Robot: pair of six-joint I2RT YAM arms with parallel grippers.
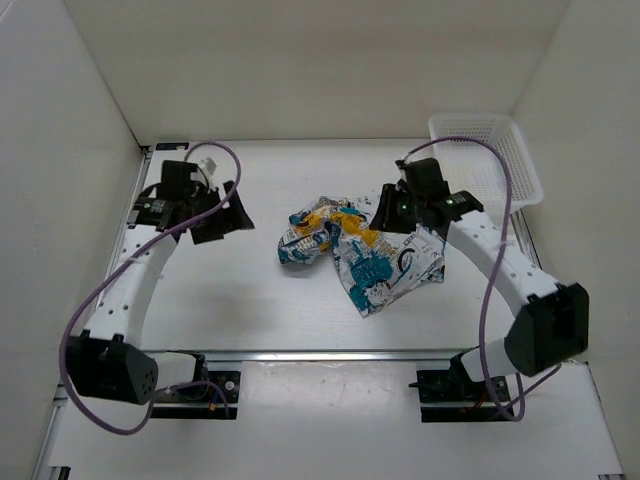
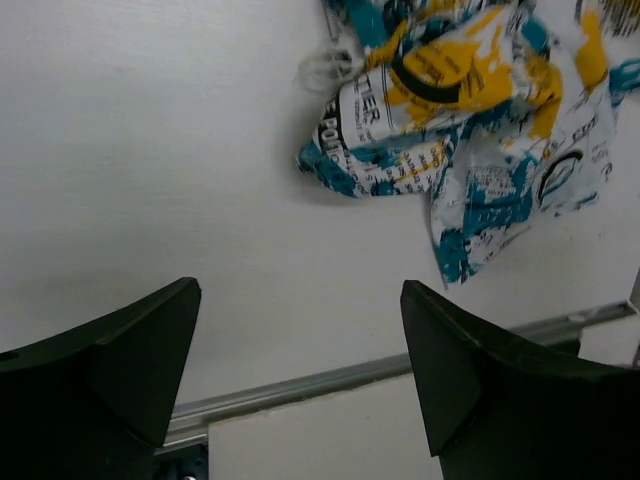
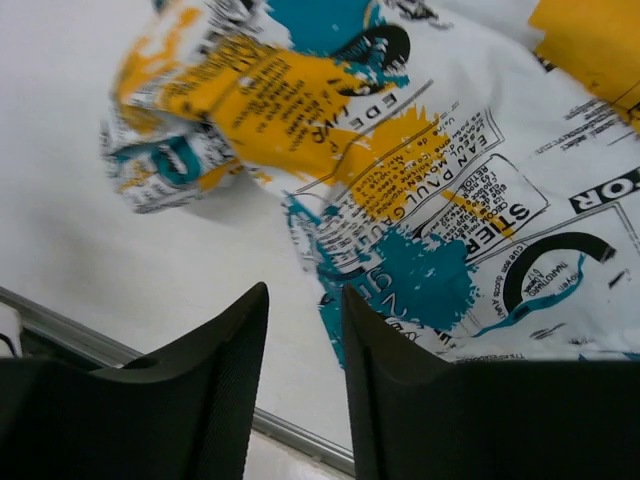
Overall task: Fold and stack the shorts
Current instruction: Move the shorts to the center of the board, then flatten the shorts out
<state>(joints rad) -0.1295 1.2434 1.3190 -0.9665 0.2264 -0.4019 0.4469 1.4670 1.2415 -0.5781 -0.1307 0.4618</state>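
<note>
The shorts lie crumpled in a heap at the middle of the table, white with teal, yellow-orange and black print. They also show at the top right of the left wrist view and fill the upper right of the right wrist view. My left gripper hovers to the left of the shorts, apart from them, its jaws wide open and empty. My right gripper is at the back right edge of the shorts, its jaws a narrow gap apart with nothing between them.
A white plastic mesh basket stands at the back right corner. A metal rail runs along the near edge of the table, between the arm bases. White walls close in the left, back and right sides.
</note>
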